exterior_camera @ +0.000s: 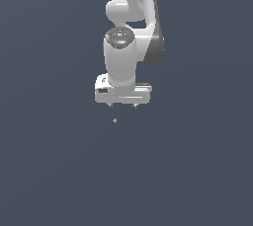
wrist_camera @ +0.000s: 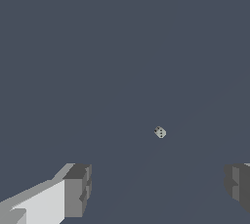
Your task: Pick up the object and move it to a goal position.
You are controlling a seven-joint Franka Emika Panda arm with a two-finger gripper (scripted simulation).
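Observation:
The object is a tiny pale grey speck on the dark grey floor, just below my white gripper in the exterior view and slightly toward that view's left. In the wrist view the object looks like a small pale cube with dark dots, lying apart from both fingertips. My gripper is open wide and empty, with its jaws far apart. It hangs above the floor, with nothing between the fingers.
The white arm rises behind the gripper toward the top of the exterior view. The plain dark grey floor surrounds the object on all sides.

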